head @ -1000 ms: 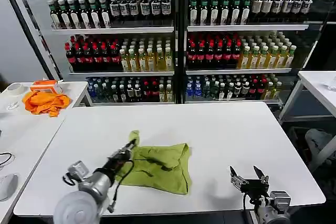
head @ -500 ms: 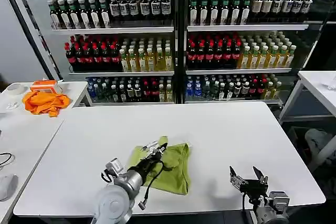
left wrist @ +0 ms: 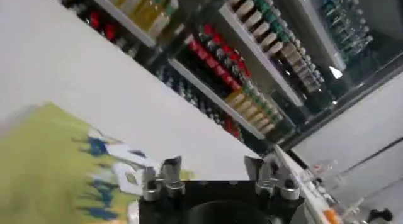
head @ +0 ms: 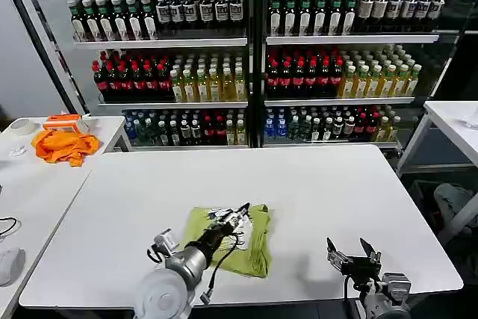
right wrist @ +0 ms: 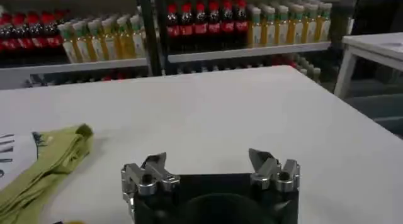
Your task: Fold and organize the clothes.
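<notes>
Where the left arm reaches in from the near edge of the desk, the left pincer (head: pixel 240 212) sits over the top right part of the lime T-shirt (head: pixel 254 248), its tips pointing up and to the right toward the far side. Its wrist view shows the two fingers well apart with bare desk between them, so it stands wide and holds nothing; whether the tips touch the fabric cannot be told.

Beneath and around it, the T-shirt lies folded into a compact, roughly square bundle on the white desk (head: pixel 314 184), near the front edge and a little left of centre. Its slightly longer axis runs from the near edge toward the far edge, with a small lean to the right. A pale label-like patch with dark marks shows on the cloth just beside the pincer. From the right wrist camera the shirt (right wrist: pixel 47 168) appears as layered folds, their edges running along the bundle's length.

Farther right, the right pincer (head: pixel 349 250) hovers low at the desk's front edge, well apart from the shirt, fingers (right wrist: pixel 154 162) spread wide and empty.

Behind the desk stand shelves of bottles (head: pixel 246 65). On a side desk (head: pixel 30 192) to the left lies an orange cloth (head: pixel 66 146).
</notes>
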